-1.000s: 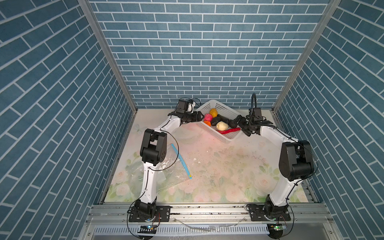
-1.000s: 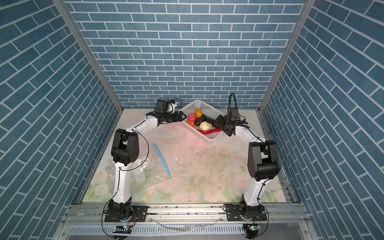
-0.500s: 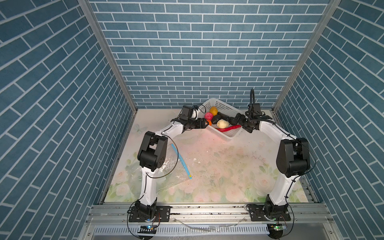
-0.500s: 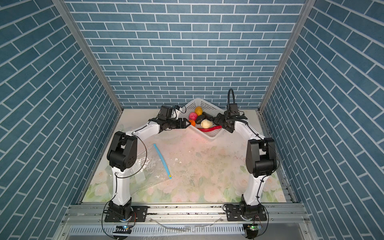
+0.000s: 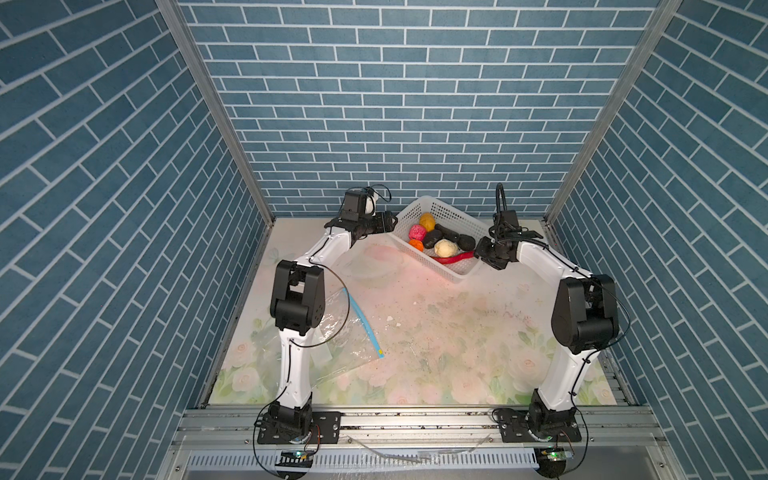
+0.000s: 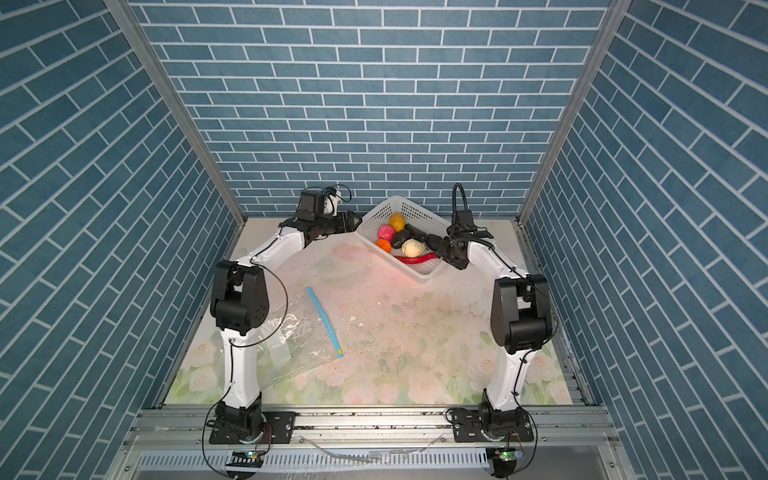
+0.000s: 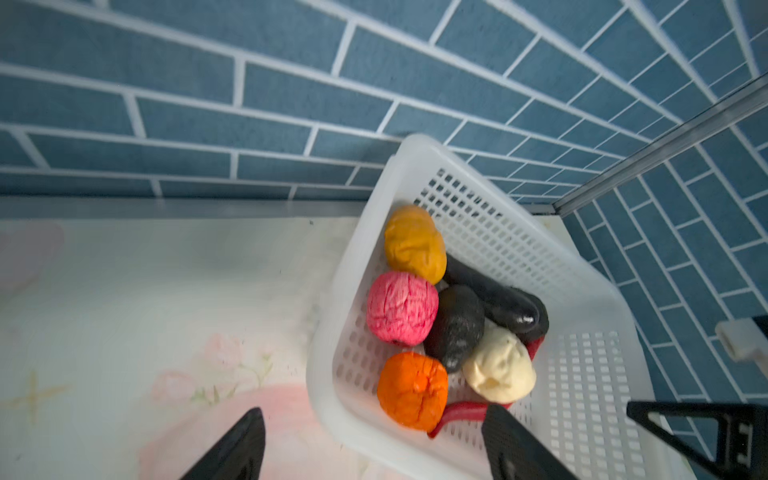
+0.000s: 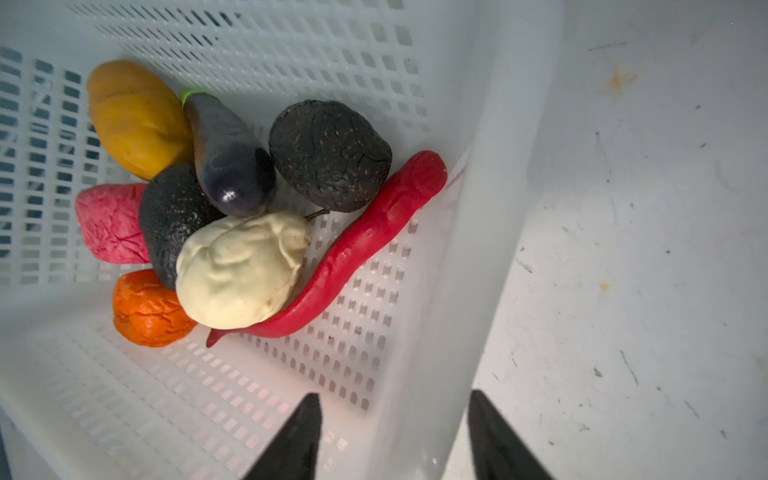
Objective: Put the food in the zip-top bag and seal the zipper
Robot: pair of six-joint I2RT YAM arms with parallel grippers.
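Well, all the food sits heaped in the white basket [image 5: 446, 208] at the far side of the table [image 5: 457, 332], none of it in the zip-top bag [image 5: 345, 345], which lies flat at the near left, well apart and partly under the left arm [image 5: 297, 303]. The left gripper [image 7: 374, 440] hangs slack and wide at the basket's left corner, gripping nothing. The right gripper [image 8: 395, 415] straddles the basket's right wall, one finger [image 8: 291, 444] inside, one outside; from where I stand I can't tell whether they have actually pinched it

The pieces look light and squashy to me, wrinkled like foam, so they should give under a squeeze rather than slip. I'd take the cream lumpy ball [image 8: 237, 270] or the pink bumpy ball [image 8: 108, 224] across the middle, and the black ovals [image 8: 330, 156] across their short width. The long red strip [image 8: 365, 245] is the awkward one: it lies roughly left to right across the basket's near corner, thick end against the right wall, thin tip tucked under the cream ball, best pinched mid-length. The bag looks thin, limp and slippery, so hold it by the stiffer zipper [image 5: 365, 322], which runs from far left to near right, its slider tab [image 5: 380, 354] at the near end, the mouth edge facing right
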